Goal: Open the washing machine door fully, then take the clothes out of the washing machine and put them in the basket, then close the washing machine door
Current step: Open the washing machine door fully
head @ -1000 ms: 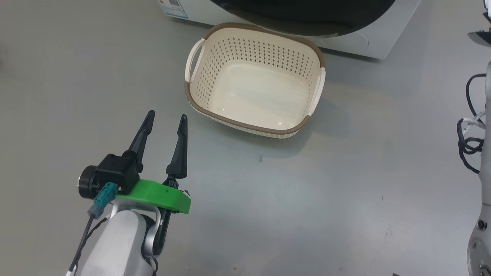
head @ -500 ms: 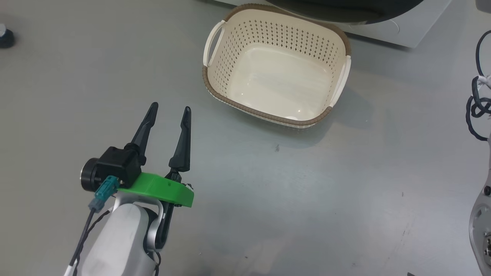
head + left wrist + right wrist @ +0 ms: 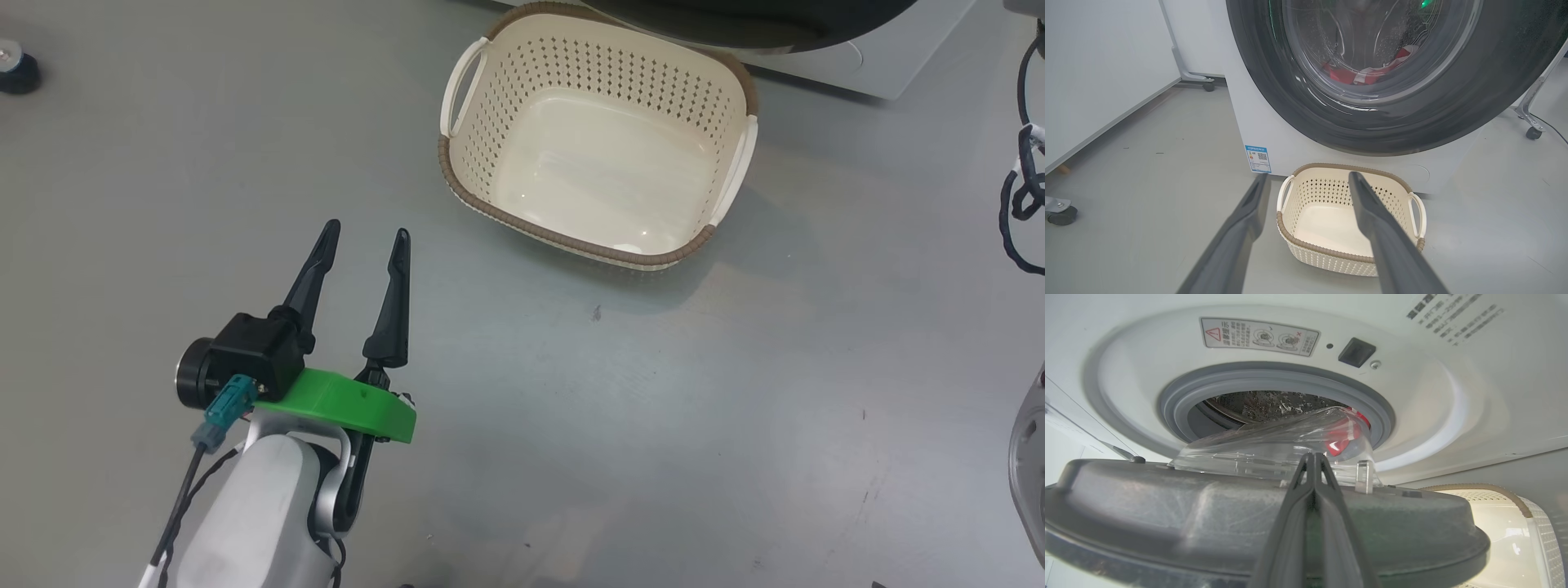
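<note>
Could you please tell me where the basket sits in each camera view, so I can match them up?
Head view: the basket sits top centre, empty.
Left wrist view: the basket is bottom centre, below the washing machine door.
Right wrist view: the basket is at lower right, partly hidden behind that door.
Shared landmark: the dark round door, beside the basket in all three.

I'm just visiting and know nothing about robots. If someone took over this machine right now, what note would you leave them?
Left tool: open, empty, hovering over the floor short of the basket.
Right tool: shut, tips at the inner side of the washing machine door; contact unclear.
Things: door ajar, a gap between it and the washing machine; red clothes inside; basket empty, in front of the machine.
Done: door partly open.
To do: open door fully, move clothes to basket, close door.
</note>
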